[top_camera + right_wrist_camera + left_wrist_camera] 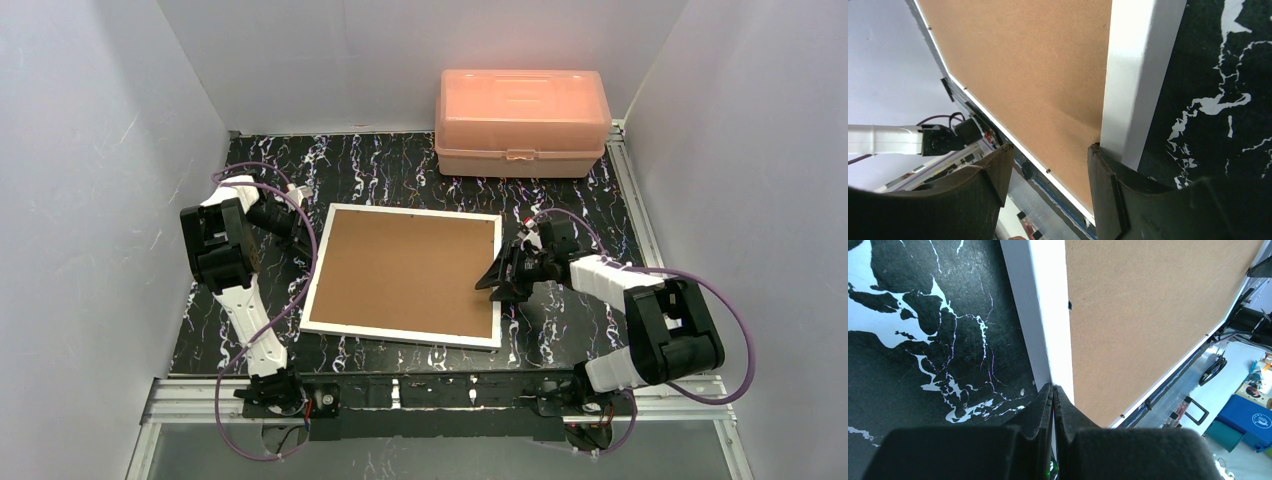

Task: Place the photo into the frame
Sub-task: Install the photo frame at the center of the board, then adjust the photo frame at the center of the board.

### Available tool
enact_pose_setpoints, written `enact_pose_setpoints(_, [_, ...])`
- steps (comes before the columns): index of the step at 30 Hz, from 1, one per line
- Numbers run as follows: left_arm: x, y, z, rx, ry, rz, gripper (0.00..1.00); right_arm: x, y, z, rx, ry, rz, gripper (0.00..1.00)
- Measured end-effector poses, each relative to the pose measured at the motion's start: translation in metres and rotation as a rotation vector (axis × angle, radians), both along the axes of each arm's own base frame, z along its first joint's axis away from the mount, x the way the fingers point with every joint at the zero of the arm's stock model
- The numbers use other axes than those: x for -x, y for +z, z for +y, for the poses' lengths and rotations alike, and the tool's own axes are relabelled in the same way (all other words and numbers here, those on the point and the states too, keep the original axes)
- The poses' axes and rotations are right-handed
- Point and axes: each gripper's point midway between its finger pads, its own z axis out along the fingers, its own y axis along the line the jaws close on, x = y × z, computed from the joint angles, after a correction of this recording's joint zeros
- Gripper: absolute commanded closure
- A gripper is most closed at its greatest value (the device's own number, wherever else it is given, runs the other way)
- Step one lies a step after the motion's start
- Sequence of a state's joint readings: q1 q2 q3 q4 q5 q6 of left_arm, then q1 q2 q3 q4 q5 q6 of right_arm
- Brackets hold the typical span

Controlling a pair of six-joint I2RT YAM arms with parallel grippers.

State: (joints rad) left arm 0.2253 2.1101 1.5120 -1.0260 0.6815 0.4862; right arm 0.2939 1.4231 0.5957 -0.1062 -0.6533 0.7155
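The frame [410, 212] lies back up in the middle of the table, with its brown backing board [400, 268] facing up inside the white rim. The photo is not in view. My left gripper [305, 240] is shut, and its tips touch the white left rim of the frame [1048, 315] in the left wrist view [1053, 387]. My right gripper [505, 275] is open at the frame's right edge. In the right wrist view [1050, 150] one finger [1108, 180] rests against the white rim [1138, 75] and the other hangs over the board [1048, 65].
A pink plastic box [522, 120] stands shut at the back right of the black marbled table [400, 165]. Grey walls close in the left, right and back. Metal rails run along the table's near edge [430, 395].
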Motion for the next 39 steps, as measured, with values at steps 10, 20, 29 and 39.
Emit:
enact_pose_setpoints(10, [0.000, 0.000, 0.000, 0.000, 0.000, 0.000, 1.00, 0.001, -0.002, 0.002, 0.087, 0.049, -0.008, 0.36])
enact_pose_setpoints(20, [0.000, 0.000, 0.000, 0.000, 0.000, 0.000, 1.00, 0.001, -0.004, 0.003, 0.101, 0.057, 0.021, 0.36])
enact_pose_setpoints(29, [0.000, 0.000, 0.000, 0.001, 0.000, 0.001, 1.00, 0.000, 0.000, 0.006, 0.087, 0.067, 0.032, 0.23])
enact_pose_setpoints(39, [-0.004, 0.018, 0.010, 0.015, -0.019, -0.012, 0.98, -0.075, 0.068, 0.000, 0.101, -0.019, -0.256, 0.06])
